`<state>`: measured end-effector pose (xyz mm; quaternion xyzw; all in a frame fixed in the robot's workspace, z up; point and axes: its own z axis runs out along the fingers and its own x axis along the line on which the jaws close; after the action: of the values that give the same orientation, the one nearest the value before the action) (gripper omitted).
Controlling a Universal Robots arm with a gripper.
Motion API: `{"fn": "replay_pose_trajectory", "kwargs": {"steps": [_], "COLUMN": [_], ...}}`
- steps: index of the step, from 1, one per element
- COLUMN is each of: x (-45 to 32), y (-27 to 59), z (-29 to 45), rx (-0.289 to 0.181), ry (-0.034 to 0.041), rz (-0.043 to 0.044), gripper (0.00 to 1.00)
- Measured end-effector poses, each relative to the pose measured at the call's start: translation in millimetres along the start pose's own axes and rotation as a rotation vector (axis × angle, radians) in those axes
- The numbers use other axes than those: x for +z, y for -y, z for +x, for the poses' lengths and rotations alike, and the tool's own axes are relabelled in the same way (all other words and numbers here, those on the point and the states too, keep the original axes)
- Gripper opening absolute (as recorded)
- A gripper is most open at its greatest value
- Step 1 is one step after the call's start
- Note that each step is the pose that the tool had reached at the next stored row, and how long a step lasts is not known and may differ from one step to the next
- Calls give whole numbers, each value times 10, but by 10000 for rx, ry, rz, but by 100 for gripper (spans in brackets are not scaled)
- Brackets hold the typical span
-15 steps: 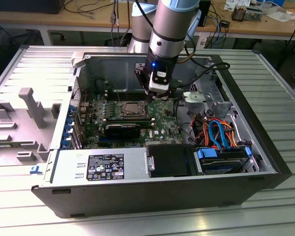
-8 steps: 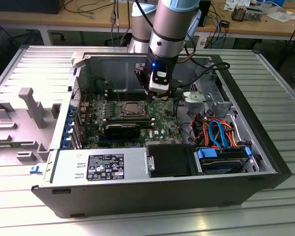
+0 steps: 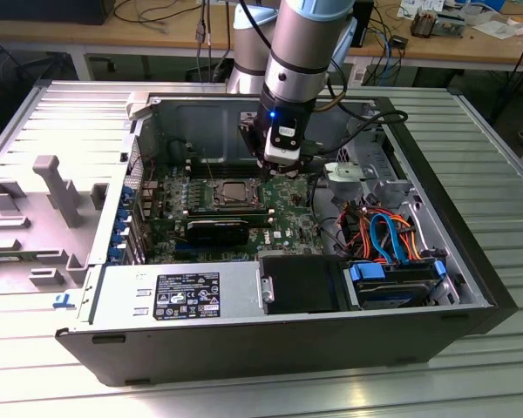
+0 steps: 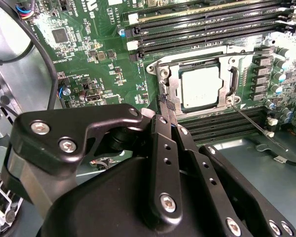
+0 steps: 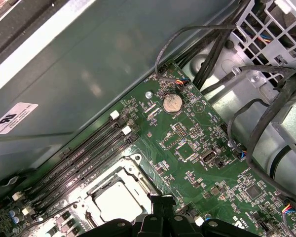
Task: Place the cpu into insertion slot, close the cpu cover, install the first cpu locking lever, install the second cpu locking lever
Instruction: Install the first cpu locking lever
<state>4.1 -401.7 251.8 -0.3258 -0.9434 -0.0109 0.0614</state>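
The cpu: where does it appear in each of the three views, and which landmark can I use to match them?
Exterior view: cpu in the socket, middle of the green board.
Second wrist view: cpu in the socket, just beyond the end effector.
First wrist view: cpu in the socket, close to the end effector.
Shared landmark: the long black memory slots beside the socket.

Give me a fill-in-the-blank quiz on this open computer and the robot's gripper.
1. The cpu lies in the insertion slot with the cpu cover ___ over it.
2. The circuit board around the slot is ___ in colour.
3. Long black memory slots run along ___ opposite sides of the slot.
4. The gripper is nearest the slot's rim, with its fingers ___.
Missing words: closed; green; two; shut.
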Motion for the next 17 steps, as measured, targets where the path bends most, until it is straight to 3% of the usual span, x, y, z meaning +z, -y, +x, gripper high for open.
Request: {"fn": "replay_pose_trajectory", "kwargs": {"steps": [17], "x": [0], "y": [0], "z": [0], "rx": [-116], "ry": [3], "rz": [15], "gripper": [11]}}
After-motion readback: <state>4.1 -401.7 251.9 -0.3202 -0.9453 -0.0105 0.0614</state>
